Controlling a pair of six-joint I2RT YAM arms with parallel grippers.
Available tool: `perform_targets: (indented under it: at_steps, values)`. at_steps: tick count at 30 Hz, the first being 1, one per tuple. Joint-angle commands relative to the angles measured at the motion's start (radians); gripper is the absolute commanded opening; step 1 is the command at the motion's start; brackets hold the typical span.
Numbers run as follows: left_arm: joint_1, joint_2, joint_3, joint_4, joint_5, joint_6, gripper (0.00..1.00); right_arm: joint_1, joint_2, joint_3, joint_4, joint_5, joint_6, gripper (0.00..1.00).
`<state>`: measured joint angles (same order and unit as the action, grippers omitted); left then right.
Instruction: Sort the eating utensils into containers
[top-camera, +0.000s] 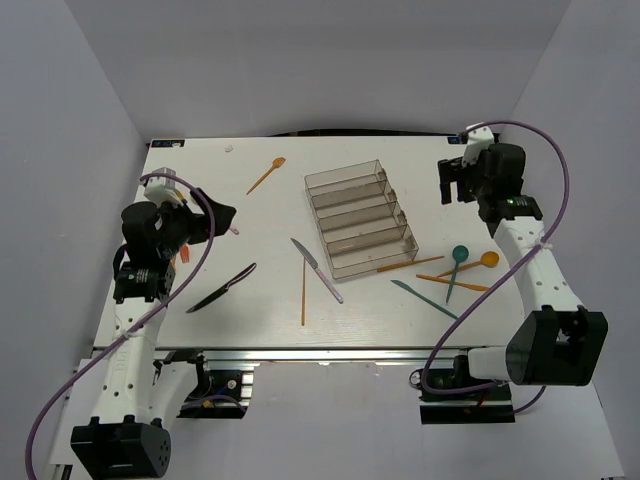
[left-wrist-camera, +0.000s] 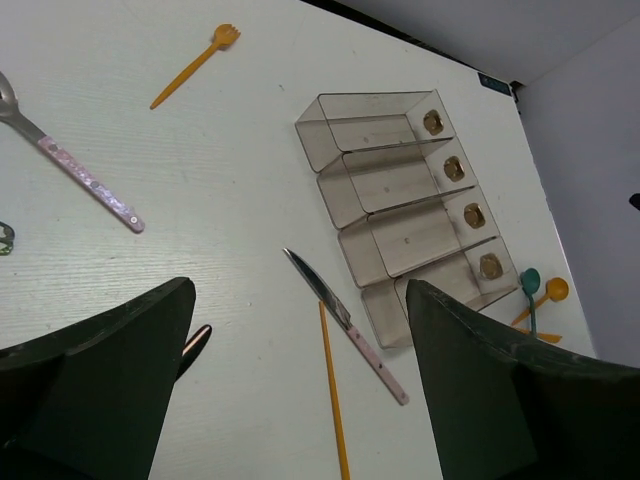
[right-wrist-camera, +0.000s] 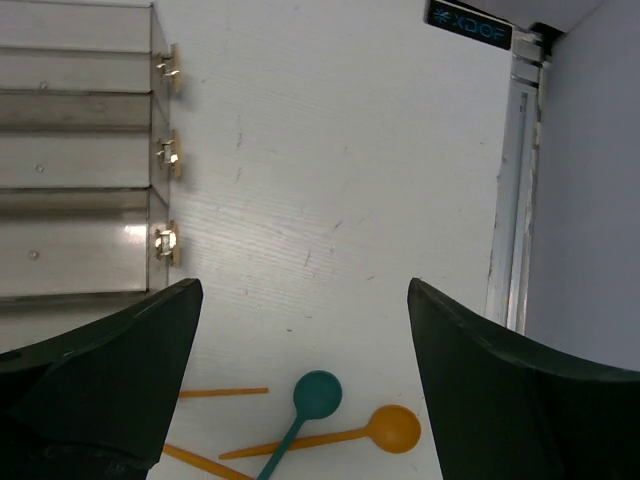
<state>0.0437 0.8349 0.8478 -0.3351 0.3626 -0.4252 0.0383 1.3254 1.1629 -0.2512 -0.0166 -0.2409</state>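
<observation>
The clear brownish stepped tray (top-camera: 346, 176) stands mid-table, its four compartments empty. An orange fork (top-camera: 266, 175) lies far left of it. A silver knife with a pink handle (top-camera: 317, 269), a thin orange stick-like utensil (top-camera: 303, 287) and a black knife (top-camera: 222, 288) lie near its front left. A teal spoon (top-camera: 455, 268), an orange spoon (top-camera: 470, 264), a teal knife (top-camera: 424, 298) and other orange pieces lie to its right. My left gripper (top-camera: 222, 215) is open and empty, raised at the left. My right gripper (top-camera: 455, 180) is open and empty, raised at the far right.
The left wrist view shows the tray (left-wrist-camera: 370, 100), the silver knife (left-wrist-camera: 345, 325), the orange stick (left-wrist-camera: 334, 395), the orange fork (left-wrist-camera: 195, 65) and a pink-handled spoon (left-wrist-camera: 75, 165). The right wrist view shows the teal spoon (right-wrist-camera: 318, 395), the orange spoon (right-wrist-camera: 395, 428) and the table's right edge (right-wrist-camera: 510, 200).
</observation>
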Motion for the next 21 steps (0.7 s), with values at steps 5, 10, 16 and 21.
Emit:
perform_targets:
  at_steps: [5,10,16,21]
  values:
    - [-0.001,-0.031,-0.064,0.021,0.076,-0.018,0.98,0.122,-0.084,-0.066,-0.427,-0.56,-0.648,0.89]
    - [-0.001,-0.088,-0.128,0.007,0.098,-0.05,0.98,0.209,-0.136,-0.153,-0.646,-0.823,-0.954,0.89]
    - [-0.001,-0.12,-0.168,-0.018,0.111,-0.061,0.98,0.299,-0.146,-0.233,-0.527,-0.689,-0.789,0.86]
    - [-0.001,-0.151,-0.211,-0.025,0.124,-0.079,0.98,0.373,-0.141,-0.319,-0.432,-0.49,-0.623,0.78]
